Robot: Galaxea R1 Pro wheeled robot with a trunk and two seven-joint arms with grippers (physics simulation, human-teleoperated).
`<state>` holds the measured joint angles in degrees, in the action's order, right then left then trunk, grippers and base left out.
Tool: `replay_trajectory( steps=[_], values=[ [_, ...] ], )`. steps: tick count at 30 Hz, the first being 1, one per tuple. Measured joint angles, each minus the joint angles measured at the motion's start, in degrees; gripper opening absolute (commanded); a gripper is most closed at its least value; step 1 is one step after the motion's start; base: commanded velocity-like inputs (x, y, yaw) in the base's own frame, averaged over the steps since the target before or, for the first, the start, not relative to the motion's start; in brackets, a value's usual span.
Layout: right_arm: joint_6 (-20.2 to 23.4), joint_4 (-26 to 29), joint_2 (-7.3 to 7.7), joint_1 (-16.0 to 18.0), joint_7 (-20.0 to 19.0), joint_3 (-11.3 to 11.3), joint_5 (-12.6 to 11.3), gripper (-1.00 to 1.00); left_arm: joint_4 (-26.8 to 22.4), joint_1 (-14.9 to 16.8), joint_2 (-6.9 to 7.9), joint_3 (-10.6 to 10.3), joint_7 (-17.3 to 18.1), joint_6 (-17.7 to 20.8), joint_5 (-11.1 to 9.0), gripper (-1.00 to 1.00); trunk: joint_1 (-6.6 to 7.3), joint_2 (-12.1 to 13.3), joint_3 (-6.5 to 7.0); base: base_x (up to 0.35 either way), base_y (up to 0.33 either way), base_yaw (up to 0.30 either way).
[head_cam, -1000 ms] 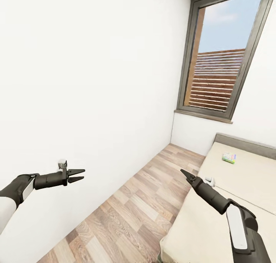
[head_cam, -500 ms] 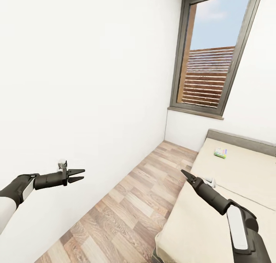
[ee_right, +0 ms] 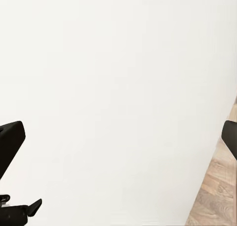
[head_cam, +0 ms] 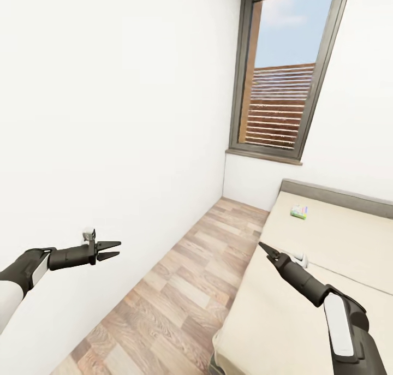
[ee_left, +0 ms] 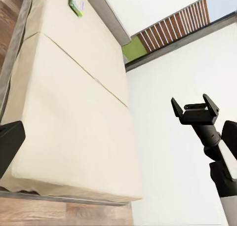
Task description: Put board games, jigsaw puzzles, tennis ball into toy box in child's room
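Observation:
One board game (head_cam: 298, 210), a small flat box with a green and pale printed cover, lies on the beige bed (head_cam: 338, 255) near the grey headboard; in the left wrist view the board game (ee_left: 76, 3) is on the far end of the mattress (ee_left: 74, 112). My left gripper (head_cam: 117, 248) hangs open over the floor beside the white wall, holding nothing. My right gripper (head_cam: 261, 246) hovers above the bed's near left edge, well short of the box. In the left wrist view the right gripper (ee_left: 192, 102) has its fingers spread, with nothing between them.
A strip of wood-plank floor (head_cam: 180, 287) runs between the white wall (head_cam: 109, 118) on the left and the bed on the right. A tall dark-framed window (head_cam: 281, 75) stands at the far end, above the headboard (head_cam: 338, 197).
The whole picture has shifted left and up, so the camera has turned towards the bed. Both arms keep the same pose and both grippers stay open.

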<state>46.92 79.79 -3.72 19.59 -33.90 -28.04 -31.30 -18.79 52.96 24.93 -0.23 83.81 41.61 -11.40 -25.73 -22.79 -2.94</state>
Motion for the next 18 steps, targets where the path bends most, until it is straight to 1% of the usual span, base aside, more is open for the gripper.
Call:
replay_trajectory(
  steps=[10, 18],
  values=[
    [0.0, 0.01, 0.0, 0.0, 0.0, -0.01, 0.0, 1.0, 0.0, 0.0, 0.0, 0.0, 0.07, -0.8, 0.0, 1.0, 0.0, 0.0, -0.07, 0.197, 0.026, -0.273],
    [0.01, 0.0, 0.01, 0.0, -0.06, -0.01, 0.0, 1.0, 0.0, 0.0, 0.0, 0.0, 0.08, -0.88, 0.0, 1.0, -0.02, 0.0, -0.06, 0.059, 0.003, -0.279]
  ],
)
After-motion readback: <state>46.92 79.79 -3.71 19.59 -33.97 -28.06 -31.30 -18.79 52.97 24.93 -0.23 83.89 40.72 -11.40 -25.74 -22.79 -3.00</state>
